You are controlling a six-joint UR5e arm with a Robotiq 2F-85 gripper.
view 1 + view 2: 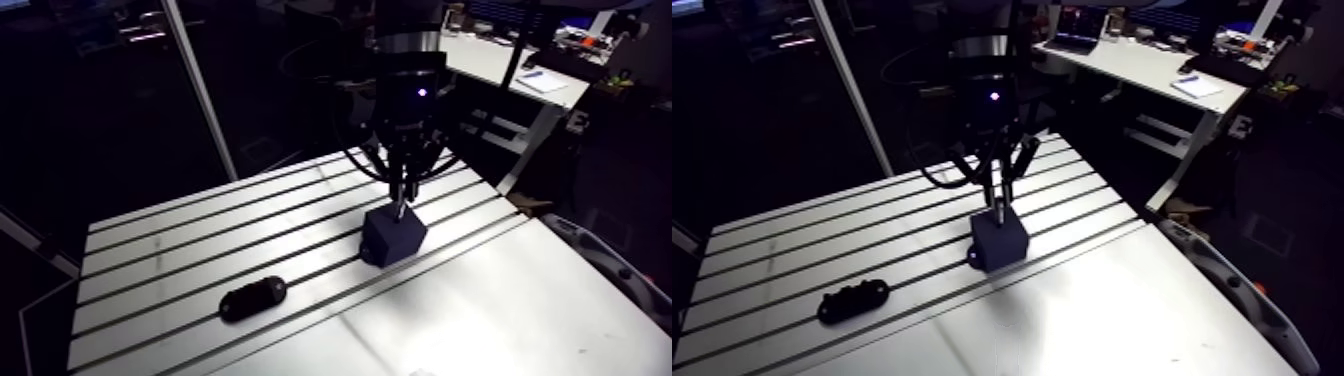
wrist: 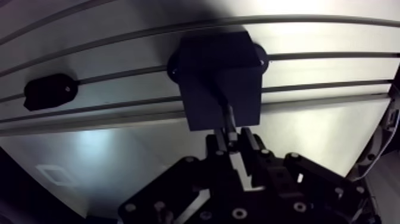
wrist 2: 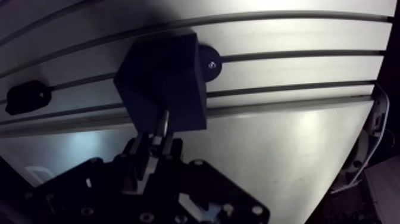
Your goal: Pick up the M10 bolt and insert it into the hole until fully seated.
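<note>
Squarely over the dark block [image 2: 217, 65], the hand [image 2: 231, 140] pinches the M10 bolt [image 2: 227, 119] (fingers [image 2: 250, 143] nearly together). A black oval piece [image 2: 49, 90] lies well apart from the block.

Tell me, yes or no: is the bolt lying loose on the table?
No, the pincer is shut on the bolt, holding it over the dark block.

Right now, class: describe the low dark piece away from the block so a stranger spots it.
On the slotted aluminium table, find the dark cube-shaped block under the tool. Further along the slots lies a dark piece; unlike the block, it is flat, oblong and round-ended.
</note>
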